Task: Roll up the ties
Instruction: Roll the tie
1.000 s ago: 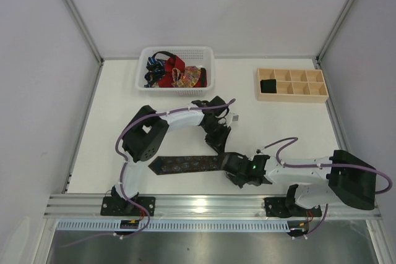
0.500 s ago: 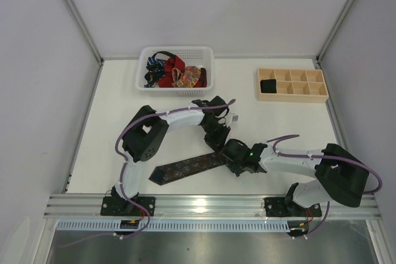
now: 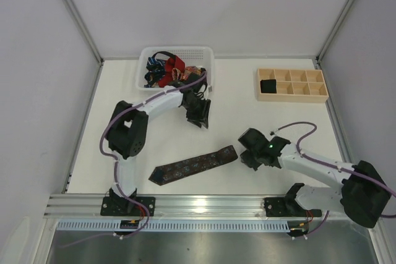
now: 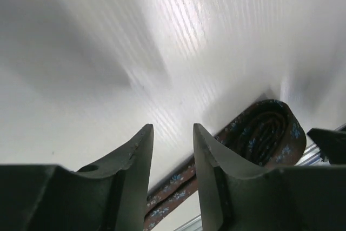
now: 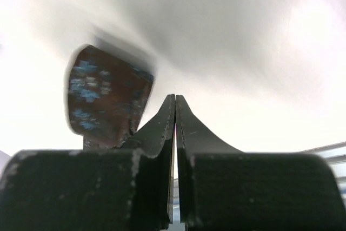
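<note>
Top external view is showing the dark tie [image 3: 195, 165] lying flat on the bench [image 3: 284, 122], near the front edge, with nothing gripping it. Its long axis is running from 8 o'clock to 2 o'clock, the wide pointed tip aiming at 8 o'clock. Its narrow end at 2 o'clock is appearing coiled in the left wrist view [image 4: 265, 133], so I am judging that a roll is only beginning there. At 3 o'clock of that end, just beside it, the right claw [image 3: 245, 151] is hovering with its jaws pressed fully together on nothing, probably ready to nudge or pin the coil. At 12 o'clock of the tie, well apart from it, the left claw [image 3: 204, 123] is hanging with its jaws partly parted and nothing between them, seemingly making room. Farther out at 12 o'clock, the other ties [image 3: 173, 72] are lying heaped in the basket [image 3: 176, 49], and at 2 o'clock the wooden tray [image 3: 291, 98] is waiting, likely for finished rolls.
</note>
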